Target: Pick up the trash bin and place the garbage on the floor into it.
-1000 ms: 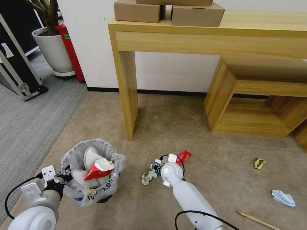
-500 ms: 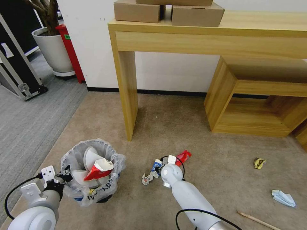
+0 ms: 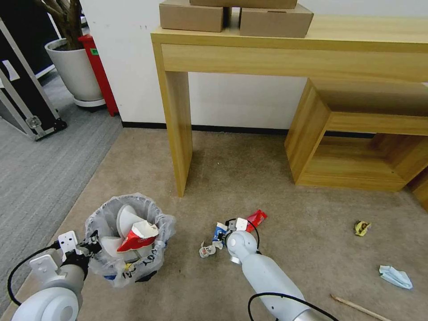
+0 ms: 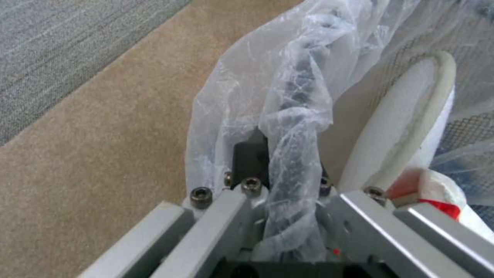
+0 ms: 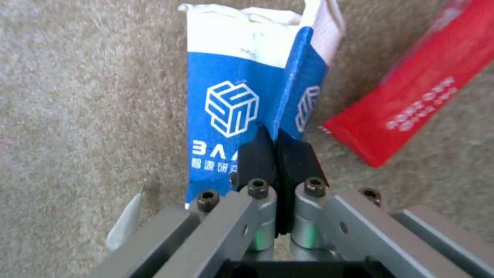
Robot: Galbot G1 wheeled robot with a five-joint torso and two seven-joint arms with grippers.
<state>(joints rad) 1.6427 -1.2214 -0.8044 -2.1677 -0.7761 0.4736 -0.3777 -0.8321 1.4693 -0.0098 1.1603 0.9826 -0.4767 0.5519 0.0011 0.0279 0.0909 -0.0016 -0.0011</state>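
Note:
The trash bin (image 3: 133, 263), black with a crinkly clear bag, stands on the tan floor (image 3: 249, 178) at lower left. It holds a white slipper (image 4: 406, 127) and a red-white paper cup (image 3: 138, 236). My left gripper (image 3: 91, 244) is shut on its bag-covered rim (image 4: 293, 116). To the right, my right gripper (image 5: 278, 150) is shut on a fold of a blue-white paper packet (image 5: 242, 104), low over the carpet. Beside that packet (image 3: 219, 230) lie a red wrapper (image 3: 257, 218) and a crumpled white scrap (image 3: 206, 250).
More litter lies at the right: a yellow crumpled wrapper (image 3: 362, 228), a light-blue mask (image 3: 395, 276) and a wooden stick (image 3: 359, 307). A wooden desk leg (image 3: 178, 133) and a low shelf unit (image 3: 356, 147) stand behind. Grey carpet (image 3: 35, 169) lies to the left.
The right wrist has shifted slightly, and the blue-white packet now is pinched in its shut fingers. The left arm and the bin have not moved.

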